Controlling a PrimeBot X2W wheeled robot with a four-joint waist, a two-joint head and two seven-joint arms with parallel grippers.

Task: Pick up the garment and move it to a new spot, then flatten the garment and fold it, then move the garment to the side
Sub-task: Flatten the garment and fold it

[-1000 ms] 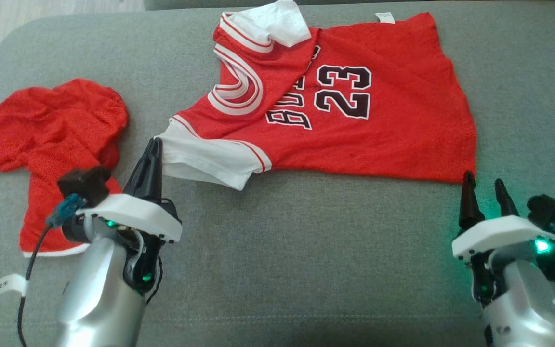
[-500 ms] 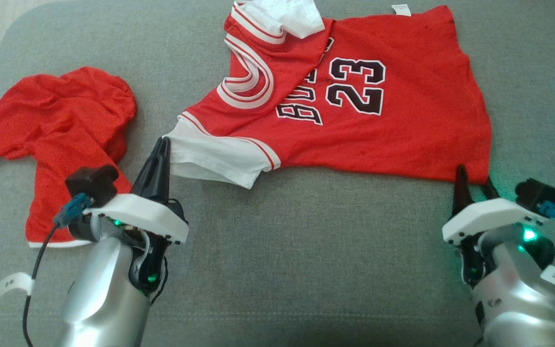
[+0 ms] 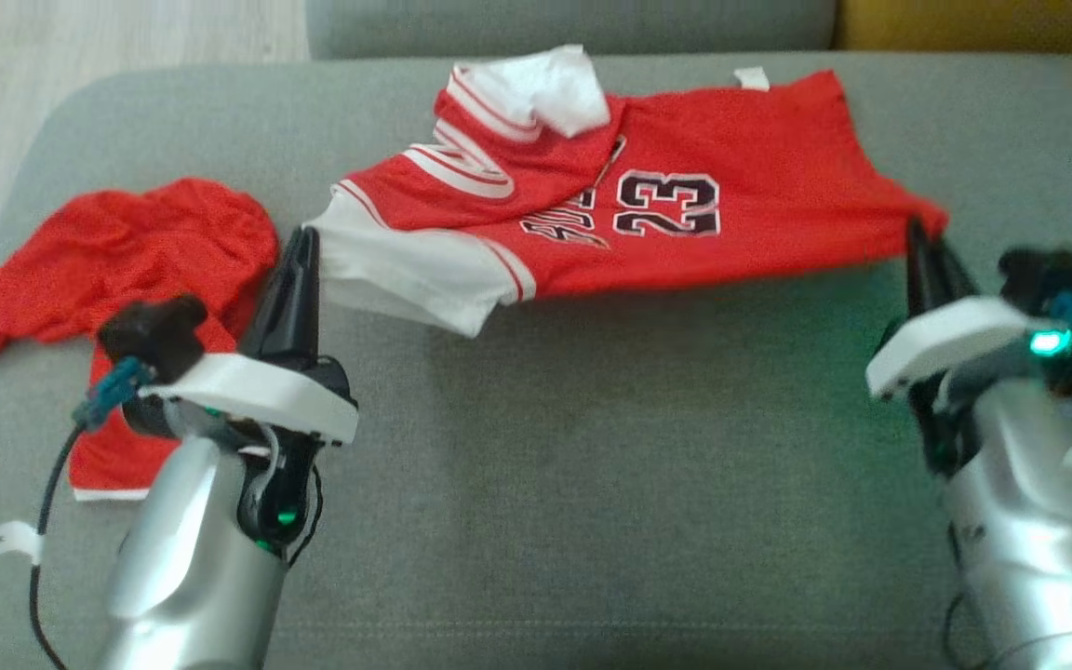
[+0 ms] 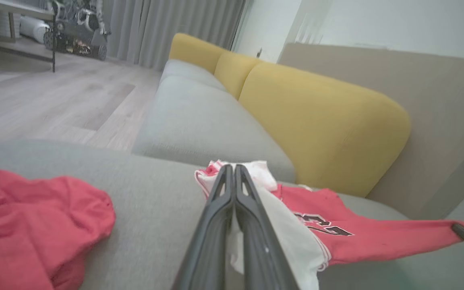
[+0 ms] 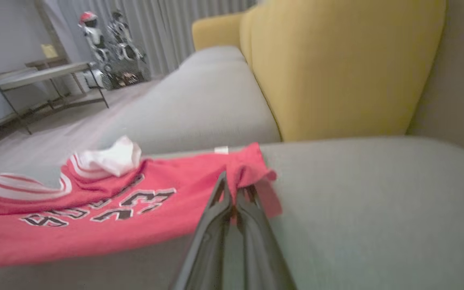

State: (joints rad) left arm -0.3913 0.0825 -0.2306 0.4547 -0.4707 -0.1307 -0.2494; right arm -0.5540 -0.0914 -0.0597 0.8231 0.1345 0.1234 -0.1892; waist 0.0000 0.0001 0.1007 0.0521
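The garment [image 3: 685,149] is a red jersey with white sleeves and the number 23, spread across the far half of the grey sofa seat [image 3: 592,465]. My left gripper [image 3: 305,237] is shut on the near white sleeve [image 3: 406,274]. My right gripper [image 3: 917,228] is shut on the jersey's near right hem corner. The near edge hangs raised between the two grippers and casts a shadow on the cushion. In the left wrist view the left gripper [image 4: 232,169] pinches white cloth of the garment [image 4: 377,237]. In the right wrist view the right gripper [image 5: 230,181] holds bunched red cloth of the garment [image 5: 95,225].
A second crumpled red cloth [image 3: 127,251] lies on the seat left of my left arm, also in the left wrist view [image 4: 26,217]. Yellow back cushions [image 5: 336,60] rise behind the seat. Wooden floor [image 3: 80,37] lies beyond the sofa's left end.
My right gripper went from open to shut on the hem corner. Both grippers have risen and lifted the jersey's near edge off the seat. The head camera has shifted.
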